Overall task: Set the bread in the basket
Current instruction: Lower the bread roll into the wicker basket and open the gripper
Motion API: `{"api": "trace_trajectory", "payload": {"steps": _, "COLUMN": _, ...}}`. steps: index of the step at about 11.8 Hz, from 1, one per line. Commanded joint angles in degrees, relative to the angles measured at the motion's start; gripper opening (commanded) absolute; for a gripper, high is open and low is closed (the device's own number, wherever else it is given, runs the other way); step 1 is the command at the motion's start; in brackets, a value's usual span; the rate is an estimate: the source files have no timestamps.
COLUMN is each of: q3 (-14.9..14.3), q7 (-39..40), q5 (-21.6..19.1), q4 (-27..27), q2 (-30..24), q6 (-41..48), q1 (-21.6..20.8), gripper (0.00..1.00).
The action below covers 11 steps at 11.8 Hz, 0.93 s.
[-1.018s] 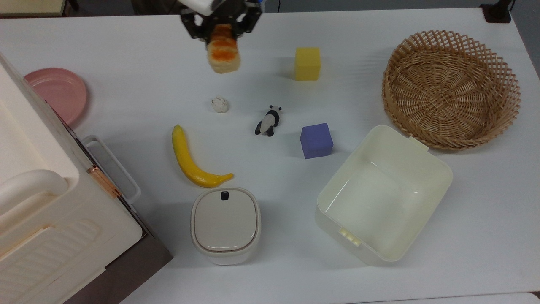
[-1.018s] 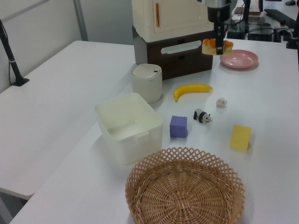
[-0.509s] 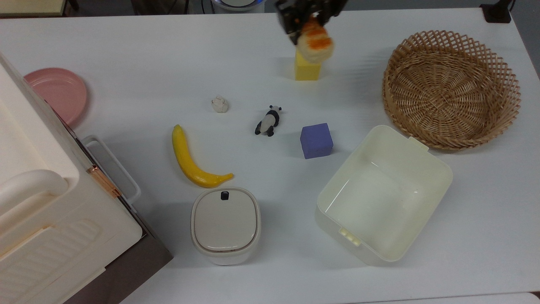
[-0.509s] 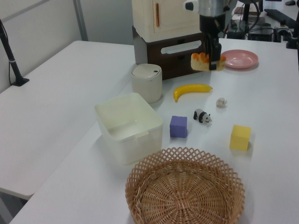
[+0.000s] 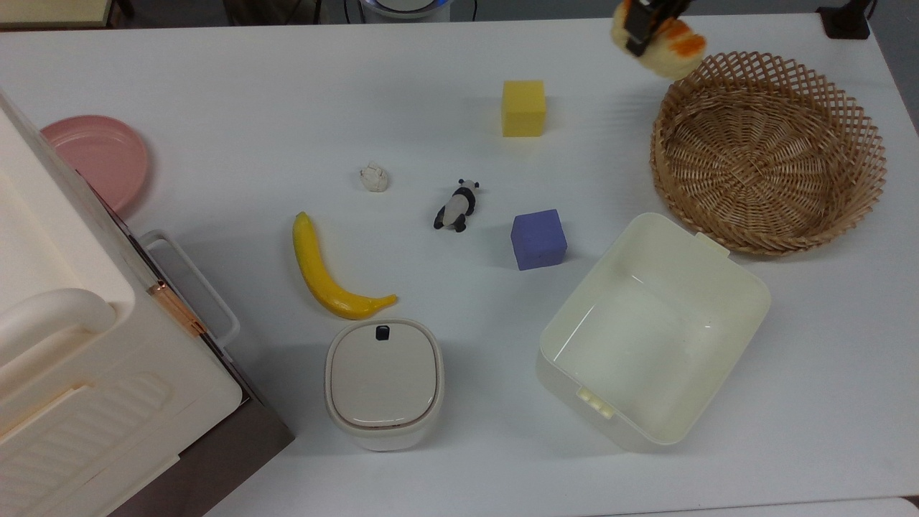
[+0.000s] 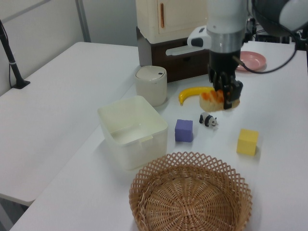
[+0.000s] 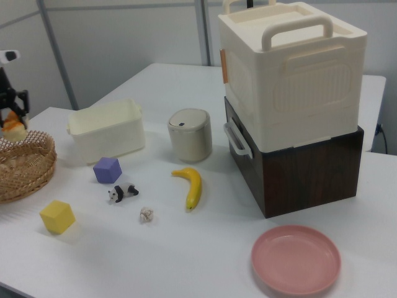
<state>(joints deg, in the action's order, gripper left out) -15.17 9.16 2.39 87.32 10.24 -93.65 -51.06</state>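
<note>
Pincer cut off at top view's upper edge, clamped on one bread, airborne beside one basket; bench carries two cubes.

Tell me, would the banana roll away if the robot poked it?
Probably not far. The banana is long and curved and lies flat on its side on the table, so a poke would more likely spin or slide it. Its skin looks smooth and glossy, so it may slip easily across the table.
</note>
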Motion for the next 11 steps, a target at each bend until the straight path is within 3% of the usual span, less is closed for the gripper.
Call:
{"api": "trace_trajectory", "payload": {"steps": 1, "q3": -1.9, "q7": 0.1, "q5": -0.5, "q4": -1.9, "q2": 2.4, "q6": -1.1, "q1": -6.4, "gripper": 0.55}}
{"api": "trace_trajectory", "payload": {"steps": 3, "q3": -2.0, "q7": 0.1, "q5": -0.5, "q4": -2.1, "q2": 4.0, "q6": -3.0, "q1": -9.4, "gripper": 0.58}}
{"api": "trace_trajectory", "payload": {"steps": 6, "q3": -1.7, "q7": 0.1, "q5": -0.7, "q4": -5.5, "q2": 7.6, "q6": -3.1, "q1": -9.1, "gripper": 0.58}}
{"api": "trace_trajectory", "payload": {"steps": 11, "q3": -0.9, "q7": -2.0, "q5": -1.9, "q4": -5.7, "q2": 15.8, "q6": -8.5, "q1": -9.3, "gripper": 0.64}}
